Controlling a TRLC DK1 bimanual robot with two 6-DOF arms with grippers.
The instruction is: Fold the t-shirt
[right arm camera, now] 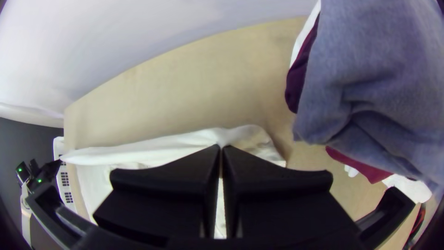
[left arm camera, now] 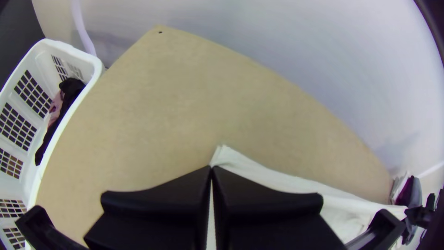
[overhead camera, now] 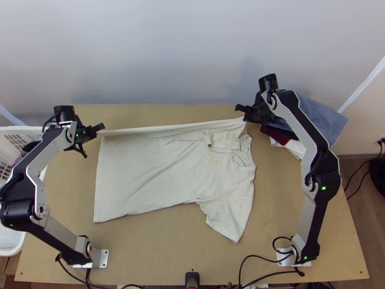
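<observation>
Presently | left hand (overhead camera: 101, 127), right hand (overhead camera: 244, 113): both clenched on t-shirt (overhead camera: 154, 168), far edge taut between

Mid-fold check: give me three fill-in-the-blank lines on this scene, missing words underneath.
Of the left gripper and the right gripper, the one nearer the collar is the ____ one. The number of these grippers shut on the t-shirt is ____. The white basket stands at the table's ____ side.

Missing words: right; two; left
</observation>
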